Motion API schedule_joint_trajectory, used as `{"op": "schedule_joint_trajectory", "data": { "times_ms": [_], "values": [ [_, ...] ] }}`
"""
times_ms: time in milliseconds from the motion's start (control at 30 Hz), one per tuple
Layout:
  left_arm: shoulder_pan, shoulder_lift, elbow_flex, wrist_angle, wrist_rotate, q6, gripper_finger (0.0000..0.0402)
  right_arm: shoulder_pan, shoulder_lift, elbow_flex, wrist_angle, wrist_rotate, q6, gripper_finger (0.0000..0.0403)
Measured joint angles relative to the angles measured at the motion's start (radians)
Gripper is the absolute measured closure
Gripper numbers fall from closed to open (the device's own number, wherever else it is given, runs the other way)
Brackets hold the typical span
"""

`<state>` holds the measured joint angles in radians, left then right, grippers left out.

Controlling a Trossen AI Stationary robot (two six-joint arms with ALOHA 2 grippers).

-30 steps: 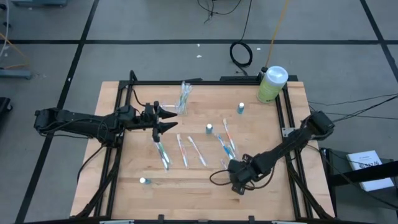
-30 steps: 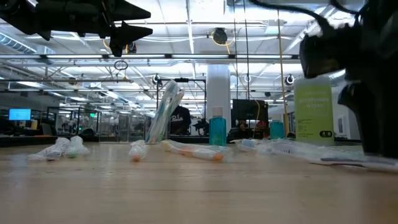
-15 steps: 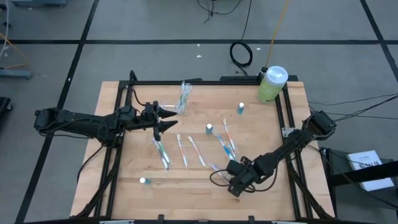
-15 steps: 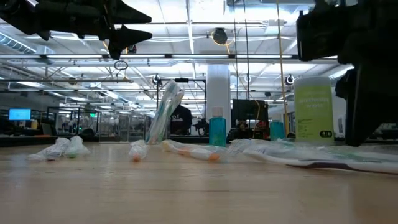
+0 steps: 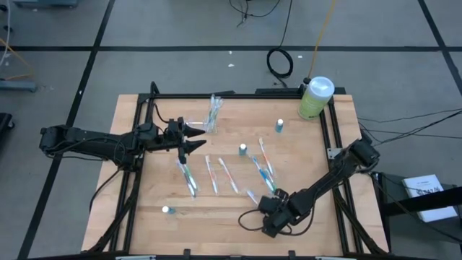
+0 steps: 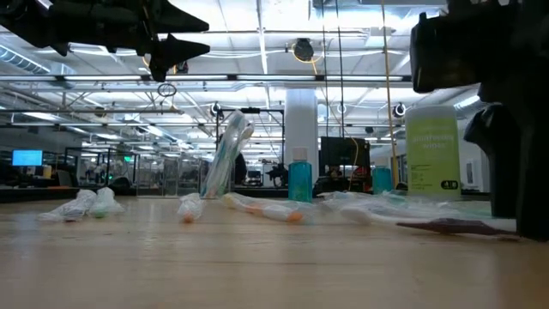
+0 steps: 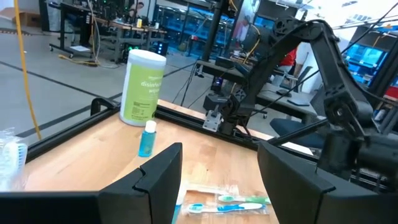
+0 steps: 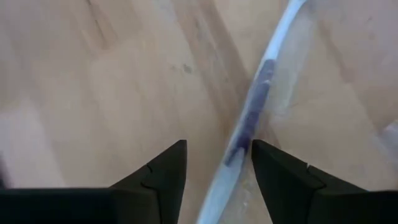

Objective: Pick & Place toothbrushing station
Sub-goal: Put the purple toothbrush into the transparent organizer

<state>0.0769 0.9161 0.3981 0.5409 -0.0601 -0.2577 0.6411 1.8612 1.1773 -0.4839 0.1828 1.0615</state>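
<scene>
The left gripper (image 5: 189, 138) hangs above the table's left half, its dark fingers apart and empty, apparently waiting. Just beyond it the toothbrushing station (image 5: 214, 114), a clear plastic holder of tall compartments, stands toward the far edge. Right gripper (image 5: 268, 211) sits low near the front, fingers parted astride a wrapped blue-handled toothbrush (image 8: 252, 118), seemingly to pinch it.

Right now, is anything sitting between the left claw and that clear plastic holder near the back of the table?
Nothing visible. The left claw hovers open just beside the clear holder, with only bare table between them.
</scene>
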Motion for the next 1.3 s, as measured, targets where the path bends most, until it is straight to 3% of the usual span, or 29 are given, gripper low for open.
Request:
{"op": "schedule_joint_trajectory", "data": {
  "times_ms": [333,667,767,900,1100,1200,1300],
  "values": [
    [-0.001,0.000,0.000,0.000,0.001,-0.004,0.0186,-0.011,0.084,0.009,-0.083,-0.029,-0.029,0.0254],
    [0.000,0.000,0.000,0.005,0.000,-0.006,0.0186,-0.011,0.035,0.007,-0.129,0.089,-0.123,0.0383],
    [0.000,0.000,0.000,0.004,0.000,-0.007,0.0186,-0.010,0.008,0.001,-0.126,0.150,-0.181,0.0386],
    [-0.006,0.000,0.000,0.004,-0.001,-0.010,0.0186,-0.012,-0.054,0.000,-0.142,0.282,-0.232,0.0373],
    [-0.037,0.007,0.000,0.054,-0.002,0.058,0.0186,0.010,-0.168,0.002,-0.114,0.641,-0.380,0.0388],
    [-0.067,0.055,0.000,0.099,-0.002,0.114,0.0186,0.001,-0.220,-0.035,0.011,0.806,-0.528,0.0387],
    [-0.090,0.136,0.000,0.186,-0.001,0.201,0.0186,-0.049,-0.258,-0.127,0.255,0.833,-0.737,0.0382]
  ]
}}
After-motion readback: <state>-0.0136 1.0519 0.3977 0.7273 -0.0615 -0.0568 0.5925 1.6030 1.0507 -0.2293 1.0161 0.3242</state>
